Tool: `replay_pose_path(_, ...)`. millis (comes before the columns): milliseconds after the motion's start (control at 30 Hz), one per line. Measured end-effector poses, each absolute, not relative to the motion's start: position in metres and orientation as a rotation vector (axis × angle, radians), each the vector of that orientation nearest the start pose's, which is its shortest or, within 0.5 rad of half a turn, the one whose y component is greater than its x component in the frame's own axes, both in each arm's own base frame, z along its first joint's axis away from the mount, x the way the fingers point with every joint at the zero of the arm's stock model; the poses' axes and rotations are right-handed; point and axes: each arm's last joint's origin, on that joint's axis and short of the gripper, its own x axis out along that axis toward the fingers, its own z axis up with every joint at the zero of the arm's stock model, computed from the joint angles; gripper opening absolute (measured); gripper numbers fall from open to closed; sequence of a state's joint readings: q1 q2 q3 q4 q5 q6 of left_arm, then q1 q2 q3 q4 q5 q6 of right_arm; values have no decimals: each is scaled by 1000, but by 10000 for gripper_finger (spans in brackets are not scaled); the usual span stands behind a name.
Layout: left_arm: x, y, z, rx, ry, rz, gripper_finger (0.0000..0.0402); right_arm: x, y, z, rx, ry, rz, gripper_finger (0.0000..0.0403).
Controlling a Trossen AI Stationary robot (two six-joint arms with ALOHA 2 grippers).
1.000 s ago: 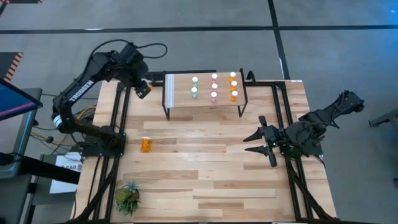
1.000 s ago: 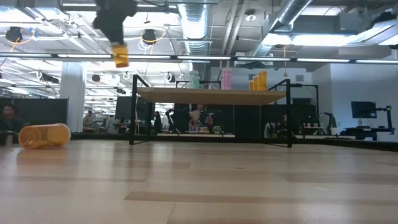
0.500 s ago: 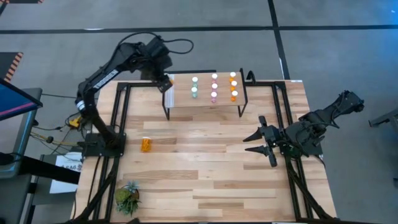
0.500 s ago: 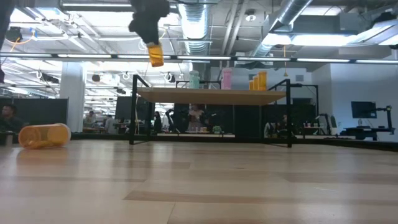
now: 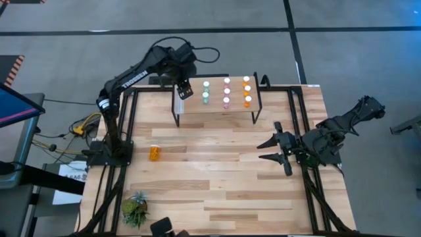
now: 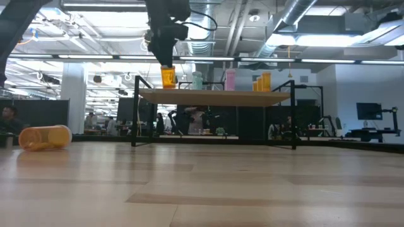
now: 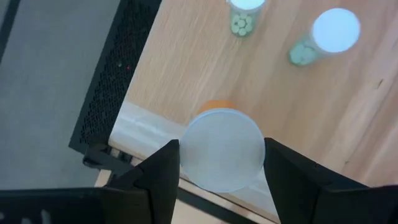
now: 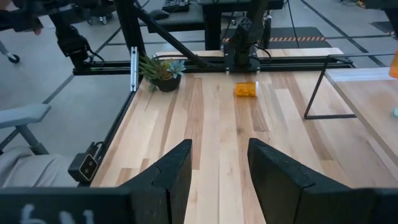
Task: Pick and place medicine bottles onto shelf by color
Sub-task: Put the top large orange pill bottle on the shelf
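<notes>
My left gripper (image 5: 183, 90) is over the shelf's (image 5: 217, 108) left end, shut on a wide orange medicine bottle (image 6: 168, 77) with a white cap. Teal bottles (image 5: 206, 91), pink bottles (image 5: 226, 92) and orange bottles (image 5: 247, 90) stand upright on the shelf in separate rows. Another orange bottle (image 5: 154, 153) lies on its side on the table at the left. My right gripper (image 5: 279, 150) waits open above the table's right side, holding nothing. My left gripper pinches the orange bottle's white cap (image 7: 224, 149) by its sides between its two fingers (image 7: 158, 180). The fingers come from above, pointing steeply down. The bottle hangs upright below them, its base just above the shelf's left end (image 6: 151, 93).
A small green plant (image 5: 135, 209) stands at the table's near left corner. Black frame rails (image 5: 125, 125) run along both table sides. The shelf's pale panel (image 7: 143, 121) lies right under the held bottle. Bare wood lies open in the table's middle (image 5: 217, 171).
My left gripper has carried the orange bottle toward the table's right, from beyond the shelf's left end to over that end, and has sunk a little. The bottle has stayed upright in the hold.
</notes>
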State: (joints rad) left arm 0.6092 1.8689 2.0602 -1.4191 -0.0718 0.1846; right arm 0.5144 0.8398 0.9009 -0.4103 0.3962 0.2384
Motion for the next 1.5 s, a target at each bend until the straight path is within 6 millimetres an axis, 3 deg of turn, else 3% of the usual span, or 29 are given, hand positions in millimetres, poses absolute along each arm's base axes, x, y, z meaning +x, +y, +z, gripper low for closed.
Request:
replay_pose_path(333, 293, 219, 366, -194, 1230, 450, 188, 156, 76, 343, 82, 325, 79, 177)
replay_pose_path(800, 294, 220, 366, -210, 1211, 467, 188, 156, 76, 343, 100, 326, 76, 177)
replay_pose_path(1233, 293, 224, 353, -220, 1240, 456, 188, 156, 76, 343, 106, 326, 75, 177)
replay_pose_path(1500, 294, 227, 354, -210, 1208, 475, 220, 156, 76, 343, 108, 327, 75, 177)
